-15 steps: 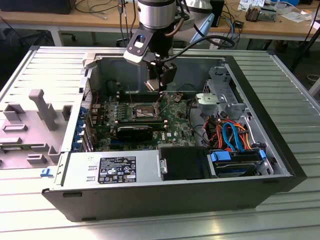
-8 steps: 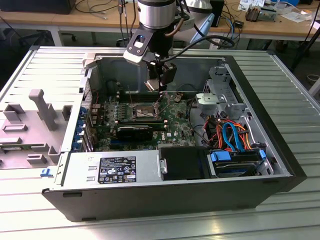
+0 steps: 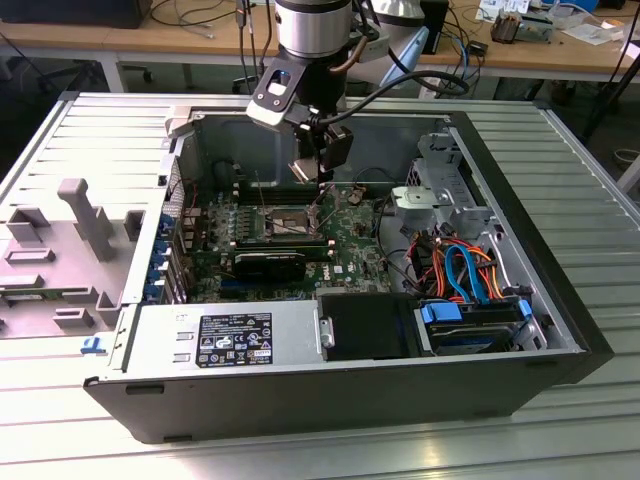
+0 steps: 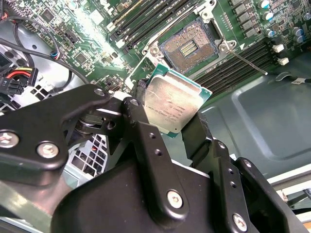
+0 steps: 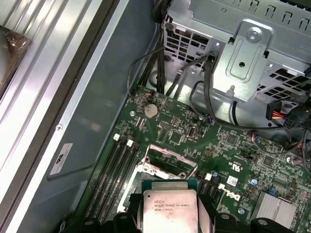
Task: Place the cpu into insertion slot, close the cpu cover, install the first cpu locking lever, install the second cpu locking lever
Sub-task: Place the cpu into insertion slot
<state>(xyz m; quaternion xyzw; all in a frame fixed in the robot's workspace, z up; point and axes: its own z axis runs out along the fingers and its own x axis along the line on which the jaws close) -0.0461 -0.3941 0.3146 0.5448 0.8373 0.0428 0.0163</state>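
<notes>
My gripper (image 4: pixel 167 119) is shut on the cpu (image 4: pixel 172 103), a flat square chip with a dull silver top and green edge, pinched between the two black fingers (image 4: pixel 141 121). The chip hangs tilted above the green motherboard, apart from it. The insertion slot (image 4: pixel 187 48) lies bare and dark-centred just beyond the chip. In the first wrist view the cpu (image 5: pixel 170 208) sits over the slot area, with the silver cpu cover (image 5: pixel 167 156) standing open behind it. A thin locking lever (image 4: pixel 245 60) sticks out, unlatched. In the exterior view the gripper (image 3: pixel 321 188) hovers over the slot (image 3: pixel 285 222).
Long black memory slots (image 5: pixel 119 167) flank the socket. A silver drive cage (image 5: pixel 252 53) with dangling cables (image 5: pixel 214 97) rises at one side. The case wall (image 3: pixel 250 140) stands behind the arm, and the power supply (image 3: pixel 225 340) and blue-tabbed drives (image 3: pixel 470 320) fill the front.
</notes>
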